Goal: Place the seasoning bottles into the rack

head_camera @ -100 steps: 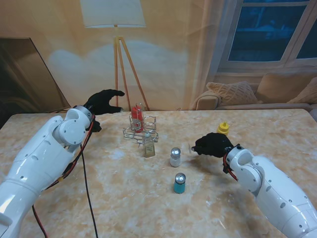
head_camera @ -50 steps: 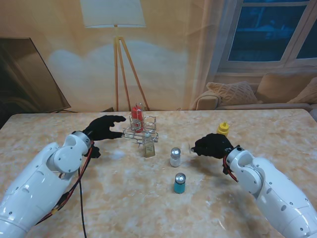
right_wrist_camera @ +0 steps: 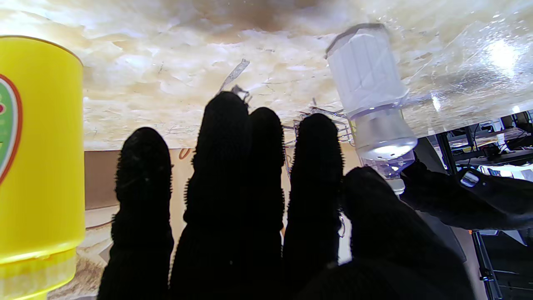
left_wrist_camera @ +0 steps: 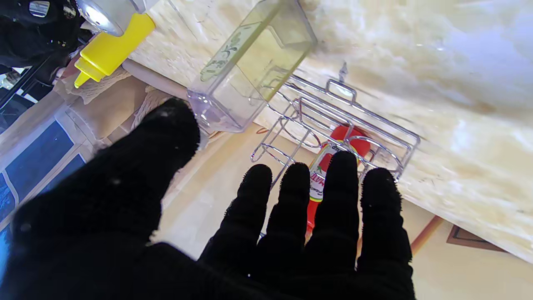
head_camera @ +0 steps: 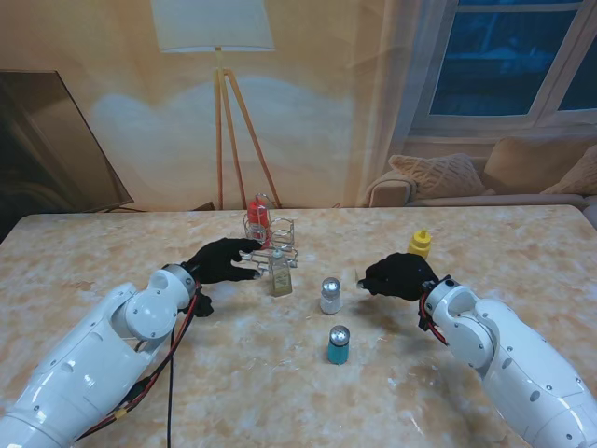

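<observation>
We see the wire rack (head_camera: 266, 245) holding one red bottle (head_camera: 258, 216); its label print is too small to read. The clear square bottle (head_camera: 280, 276) stands on the table just in front of the rack. White shaker (head_camera: 329, 296), teal shaker (head_camera: 338, 345) and yellow bottle (head_camera: 420, 243) are all outside the rack. Our left hand (head_camera: 222, 259) is spread at the rack, gripping nothing. Our right hand (head_camera: 399, 274) has fingers extended, empty, beside the yellow bottle.

The marble table (head_camera: 466, 233) carries a wire rack (head_camera: 269, 245) just past the left hand's fingertips (head_camera: 250, 245), a clear bottle (head_camera: 280, 275) beside them. A white shaker (head_camera: 329, 296), teal shaker (head_camera: 338, 345) and yellow bottle (head_camera: 420, 244) stand near the right hand's fingers (head_camera: 373, 277).
</observation>
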Robot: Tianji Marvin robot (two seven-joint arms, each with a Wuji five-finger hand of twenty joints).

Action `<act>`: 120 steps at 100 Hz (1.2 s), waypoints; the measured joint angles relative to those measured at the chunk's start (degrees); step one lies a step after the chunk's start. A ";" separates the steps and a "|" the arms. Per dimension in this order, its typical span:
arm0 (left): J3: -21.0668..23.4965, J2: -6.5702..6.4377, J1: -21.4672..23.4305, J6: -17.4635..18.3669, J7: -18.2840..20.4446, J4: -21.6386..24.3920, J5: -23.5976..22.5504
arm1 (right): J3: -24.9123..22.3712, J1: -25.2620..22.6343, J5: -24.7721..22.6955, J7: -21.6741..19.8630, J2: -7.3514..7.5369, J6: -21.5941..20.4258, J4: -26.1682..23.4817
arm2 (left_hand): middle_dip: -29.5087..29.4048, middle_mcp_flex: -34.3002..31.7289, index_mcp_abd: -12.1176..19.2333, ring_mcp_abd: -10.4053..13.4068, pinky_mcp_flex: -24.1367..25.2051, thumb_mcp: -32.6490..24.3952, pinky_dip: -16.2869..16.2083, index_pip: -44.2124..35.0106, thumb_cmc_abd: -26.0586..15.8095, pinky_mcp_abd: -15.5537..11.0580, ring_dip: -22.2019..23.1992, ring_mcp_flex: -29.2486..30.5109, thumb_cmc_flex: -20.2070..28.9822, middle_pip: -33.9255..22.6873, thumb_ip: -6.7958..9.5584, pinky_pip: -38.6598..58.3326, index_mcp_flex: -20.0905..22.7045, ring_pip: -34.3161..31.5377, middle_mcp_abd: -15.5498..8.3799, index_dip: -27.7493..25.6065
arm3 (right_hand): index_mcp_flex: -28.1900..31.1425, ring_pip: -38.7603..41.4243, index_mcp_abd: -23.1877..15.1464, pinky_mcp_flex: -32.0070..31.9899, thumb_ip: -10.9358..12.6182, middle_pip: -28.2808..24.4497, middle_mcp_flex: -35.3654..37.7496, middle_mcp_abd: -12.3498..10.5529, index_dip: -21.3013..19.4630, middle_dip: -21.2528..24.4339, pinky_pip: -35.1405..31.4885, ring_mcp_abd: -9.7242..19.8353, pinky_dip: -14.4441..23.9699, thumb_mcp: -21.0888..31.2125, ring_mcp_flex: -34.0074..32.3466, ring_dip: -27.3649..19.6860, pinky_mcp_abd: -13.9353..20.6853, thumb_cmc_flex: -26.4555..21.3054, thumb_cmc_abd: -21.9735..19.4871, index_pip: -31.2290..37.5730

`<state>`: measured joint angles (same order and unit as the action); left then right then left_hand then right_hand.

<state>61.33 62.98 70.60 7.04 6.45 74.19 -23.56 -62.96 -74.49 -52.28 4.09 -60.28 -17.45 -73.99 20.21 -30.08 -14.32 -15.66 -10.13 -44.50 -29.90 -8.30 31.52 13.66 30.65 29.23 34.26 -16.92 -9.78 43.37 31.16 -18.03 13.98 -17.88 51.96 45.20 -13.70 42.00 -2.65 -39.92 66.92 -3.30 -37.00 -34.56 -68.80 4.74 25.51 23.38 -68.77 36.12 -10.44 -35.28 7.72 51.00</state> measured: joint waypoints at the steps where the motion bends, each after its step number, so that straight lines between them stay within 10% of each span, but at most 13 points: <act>1: -0.11 0.08 -0.05 -0.06 -0.05 -0.07 0.13 | -0.02 -0.02 -0.01 0.01 0.00 0.00 -0.01 | 0.00 0.00 -0.11 0.00 0.02 0.00 0.00 0.01 0.00 0.00 0.00 -0.01 0.00 0.01 0.00 0.00 -0.01 0.00 0.04 0.00 | 0.00 0.00 0.00 0.00 0.00 0.00 0.00 0.00 0.00 0.00 0.00 0.00 0.00 0.00 0.00 0.00 0.00 0.00 0.00 0.00; 46: -5.06 1.61 -1.87 -3.43 -2.19 -1.18 2.03 | -0.38 -0.34 -0.04 0.02 0.01 0.02 -0.33 | 0.01 3.59 -4.65 -2.67 2.13 1.45 0.00 2.89 -0.82 1.38 0.00 -3.14 -4.25 3.75 0.01 -1.58 -2.40 0.34 5.05 -0.34 | 0.00 0.00 0.00 0.00 0.00 0.00 0.00 0.00 0.00 0.00 0.00 0.00 0.00 0.00 0.00 0.00 0.00 0.00 0.00 0.00; 120: -11.27 4.38 -6.25 -4.77 -6.53 -7.64 5.14 | -0.43 -0.42 -0.05 -0.02 0.02 -0.02 -0.38 | 0.60 4.27 -3.81 -3.14 2.51 -1.63 0.00 3.15 0.78 1.43 0.01 -4.24 -4.85 4.35 0.01 -2.48 -2.31 0.31 5.71 -1.16 | 0.00 0.00 0.00 0.00 0.00 0.00 0.00 0.00 0.00 0.00 0.00 0.00 0.00 0.00 0.00 0.00 0.00 0.00 0.00 0.00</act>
<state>50.07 67.36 64.35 2.27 -0.08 66.54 -18.42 -63.39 -74.91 -52.33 4.08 -60.26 -17.47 -74.36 20.81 -25.81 -18.13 -18.80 -7.62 -46.13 -29.90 -5.15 32.29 15.08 30.66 24.99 29.40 -12.57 -9.77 40.89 28.85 -17.72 19.69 -19.04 51.95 45.20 -13.70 42.00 -2.65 -39.91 66.92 -3.30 -37.00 -34.56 -68.80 4.74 25.51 23.38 -68.77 36.12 -10.44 -35.28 7.72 51.00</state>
